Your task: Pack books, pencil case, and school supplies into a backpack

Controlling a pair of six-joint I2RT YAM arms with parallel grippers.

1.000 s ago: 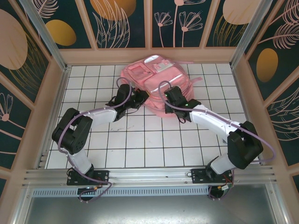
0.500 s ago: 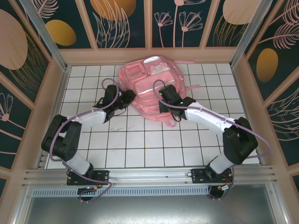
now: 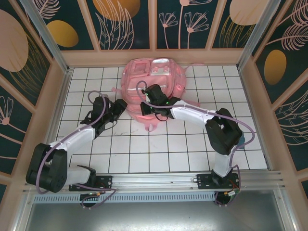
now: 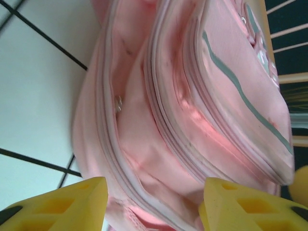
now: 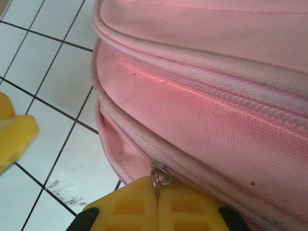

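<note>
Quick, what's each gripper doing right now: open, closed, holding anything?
Left gripper: open, empty, facing the backpack.
Right gripper: closed on the backpack's zipper pull.

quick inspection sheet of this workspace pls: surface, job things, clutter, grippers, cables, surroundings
surface: white tiled table with dark grid lines; dark scuff marks on a tile beside the backpack
job's things: pink backpack lying at the far middle of the table
clutter: a blue item at the table's right side, partly hidden behind the right arm
grippers: left gripper open, yellow fingers apart and aimed at the backpack's side, contact unclear; right gripper shut on a zip pull at the backpack's lower seam
cables: purple cables run along the left arm and the right arm; none snagged that I can tell
surroundings: wood-framed wall panels with floral prints; aluminium rail at the near edge
</note>
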